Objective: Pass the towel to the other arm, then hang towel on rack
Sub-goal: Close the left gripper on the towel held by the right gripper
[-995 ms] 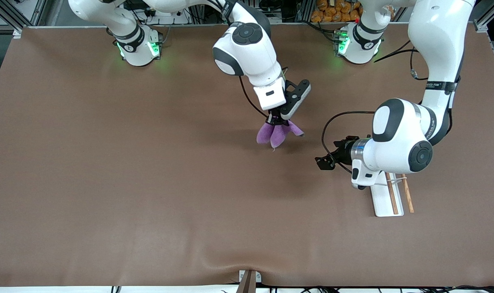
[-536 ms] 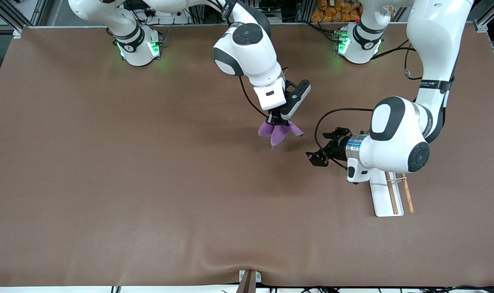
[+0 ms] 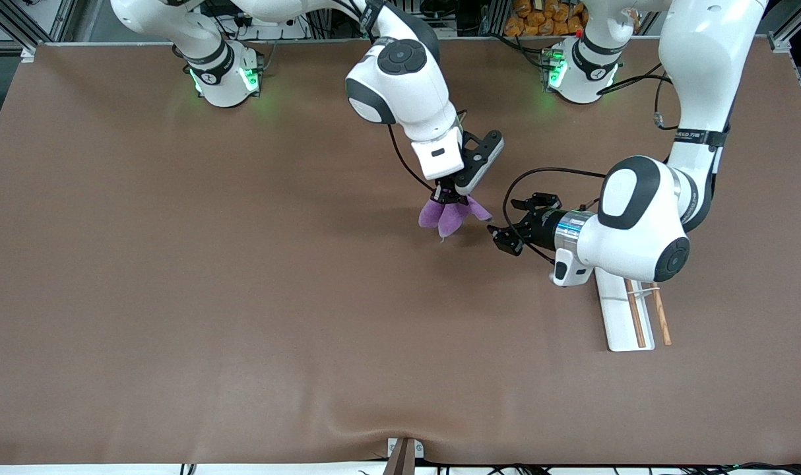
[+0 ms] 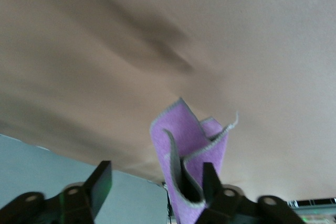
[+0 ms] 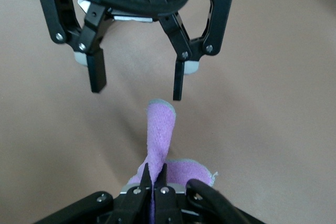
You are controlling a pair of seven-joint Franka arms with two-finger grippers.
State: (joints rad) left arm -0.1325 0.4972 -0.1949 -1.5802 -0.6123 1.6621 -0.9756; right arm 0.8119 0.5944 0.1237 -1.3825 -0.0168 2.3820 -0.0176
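Note:
The purple towel (image 3: 448, 216) hangs in folds from my right gripper (image 3: 445, 196), which is shut on its top over the middle of the table. In the right wrist view the towel (image 5: 160, 129) sticks out from the shut right gripper (image 5: 153, 174). My left gripper (image 3: 499, 236) is open and level with the towel, right beside it. In the left wrist view a fold of the towel (image 4: 189, 150) stands between the open fingers (image 4: 100, 182), close against one of them, with the left gripper (image 4: 155, 182) not pressing it. The rack (image 3: 621, 323) lies on the table, partly under the left arm.
The rack's two brown rods (image 3: 636, 315) point toward the front camera. A small bracket (image 3: 402, 452) sits at the table's front edge. The arm bases (image 3: 225, 76) glow green at the robots' edge of the table.
The left gripper has moved away from the rack and up to the towel, so a fold now lies between its fingers, which have narrowed a little. The right gripper has kept still.

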